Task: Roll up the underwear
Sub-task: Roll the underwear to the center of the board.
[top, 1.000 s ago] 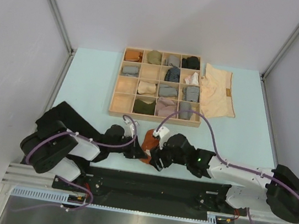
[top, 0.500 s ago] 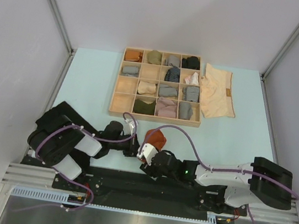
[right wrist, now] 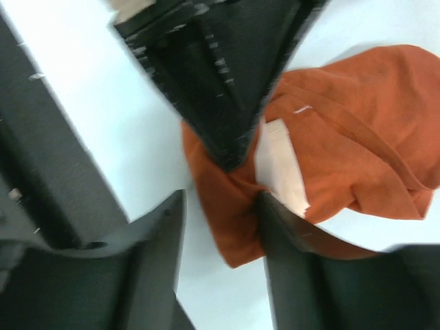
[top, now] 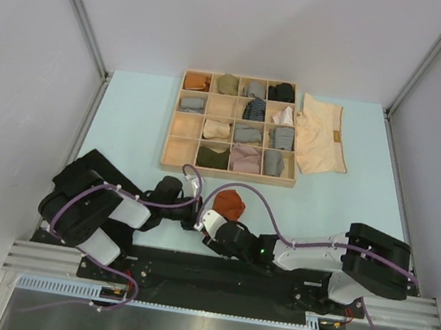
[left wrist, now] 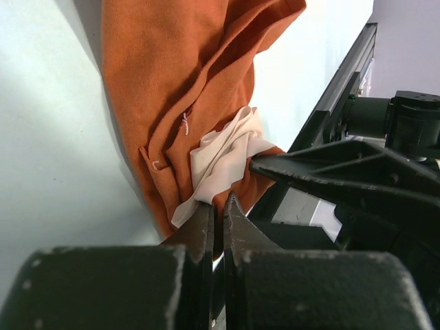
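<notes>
The rust-orange underwear (top: pixel 230 204) lies bunched on the table near the front edge. My left gripper (top: pixel 198 216) is at its left edge. In the left wrist view my left gripper (left wrist: pixel 216 206) is shut on the cloth's (left wrist: pixel 179 89) edge by its white label (left wrist: pixel 223 155). My right gripper (top: pixel 211 228) is open just in front of the cloth. In the right wrist view my right gripper (right wrist: pixel 220 223) straddles the near corner of the orange cloth (right wrist: pixel 357 137). The cream underwear (top: pixel 323 135) lies flat right of the tray. A black bundle (top: pixel 281 92) sits in the tray's far right cell.
A wooden compartment tray (top: pixel 227 173) stands at the middle back, holding several small grey, olive, striped and orange bundles. The two grippers are nearly touching. The black base rail (top: pixel 213 275) runs just in front of the grippers.
My right gripper has moved left to the orange cloth's near corner, its arm folding low along the front edge. The cloth has bunched and shifted away from the front. The left gripper has kept its hold.
</notes>
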Controlling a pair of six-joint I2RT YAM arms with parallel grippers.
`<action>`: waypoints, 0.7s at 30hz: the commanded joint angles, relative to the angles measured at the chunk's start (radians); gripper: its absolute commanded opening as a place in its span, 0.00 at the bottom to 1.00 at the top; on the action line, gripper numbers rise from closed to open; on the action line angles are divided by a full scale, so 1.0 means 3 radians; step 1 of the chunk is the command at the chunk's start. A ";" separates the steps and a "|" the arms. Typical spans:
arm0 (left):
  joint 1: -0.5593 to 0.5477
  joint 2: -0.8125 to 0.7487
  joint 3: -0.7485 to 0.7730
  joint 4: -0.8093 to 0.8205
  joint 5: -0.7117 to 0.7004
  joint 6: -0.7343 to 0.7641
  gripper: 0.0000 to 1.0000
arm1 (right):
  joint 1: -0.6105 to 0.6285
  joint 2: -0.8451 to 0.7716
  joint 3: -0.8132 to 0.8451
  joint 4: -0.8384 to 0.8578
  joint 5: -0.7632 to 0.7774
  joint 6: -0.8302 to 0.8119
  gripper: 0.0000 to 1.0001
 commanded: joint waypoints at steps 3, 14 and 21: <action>0.0029 0.0052 -0.0111 -0.0674 -0.0079 0.0264 0.00 | -0.0045 0.0235 0.0150 -0.0136 0.0278 0.0109 0.35; 0.0101 -0.0520 -0.0019 -0.1021 -0.0201 0.0310 0.51 | -0.0116 0.0282 0.0303 -0.0427 -0.0467 0.0262 0.00; 0.0280 -0.1226 0.0114 -0.1849 -0.0635 0.0514 0.81 | -0.0376 0.0129 0.0324 -0.0545 -0.1260 0.0502 0.00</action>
